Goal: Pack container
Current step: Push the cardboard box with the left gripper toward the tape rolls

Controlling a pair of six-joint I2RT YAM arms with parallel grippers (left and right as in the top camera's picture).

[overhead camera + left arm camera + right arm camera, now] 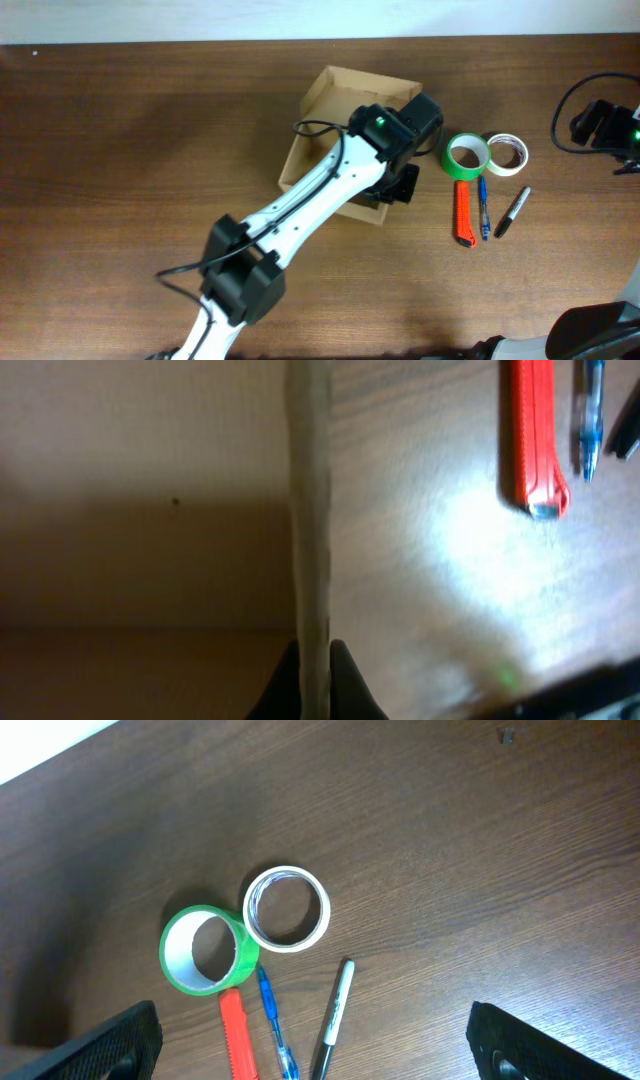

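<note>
One tan container [335,90] sits on dark wood-grain table [120,150] — pale strip [200,20] beyond.

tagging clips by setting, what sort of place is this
Likely an office or workshop packing bench: plain wooden table, open cardboard box, green tape roll and marker beside it.

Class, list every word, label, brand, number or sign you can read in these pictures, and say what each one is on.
No text can be read in any view.
Box: plain cardboard, no print showing.
Marker and pen: any print on the barrels is too small to read.
Green tape roll, white tape roll, orange cutter: no lettering visible.
</note>
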